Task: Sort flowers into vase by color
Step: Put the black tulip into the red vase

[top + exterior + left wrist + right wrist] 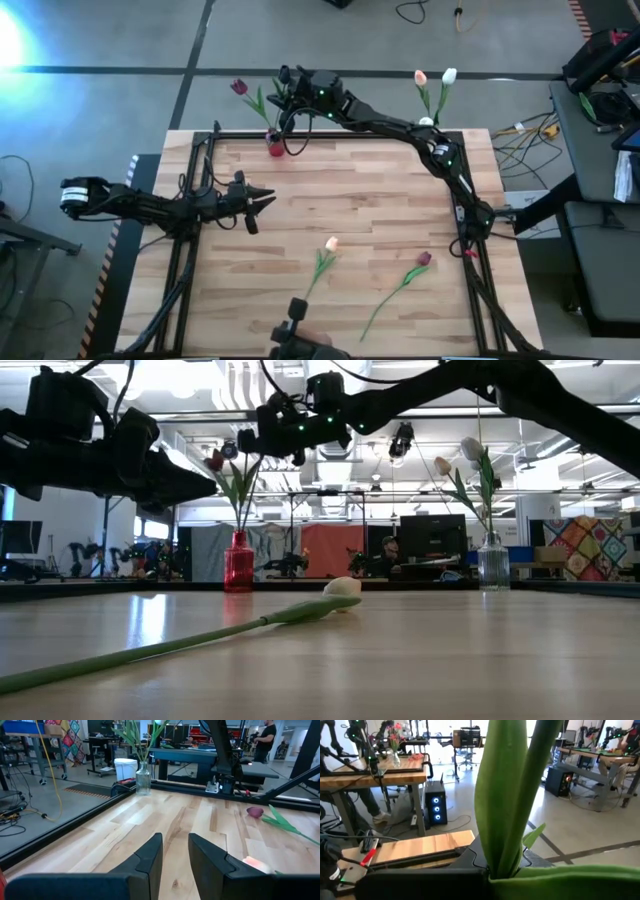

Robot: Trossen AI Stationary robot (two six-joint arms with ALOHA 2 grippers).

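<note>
Overhead, the right gripper (283, 88) is seen reaching past the far table edge, clenched on the green stem and leaf of a dark tulip (239, 87); the stem fills the right wrist view, running upright between the closed fingers. The red vase (275, 147) stands at the far edge directly below that hand, so the stem's long axis must be kept near vertical and lowered toward the vase's narrow mouth; whether the stem's foot is already inside cannot be told. The clear glass vase (427, 122), holding a peach and a white tulip, stands well apart along the same edge. The left gripper (262, 201) hovers over the left-middle of the table, its fingers (148, 862) slightly parted and grasping nothing. Two flowers lie flat on the near boards: a pale peach tulip (330, 244), nearer the left gripper, and a maroon tulip (423, 259) beside it, both stems slanting toward the near edge. Open wood surrounds both flowers.
</note>
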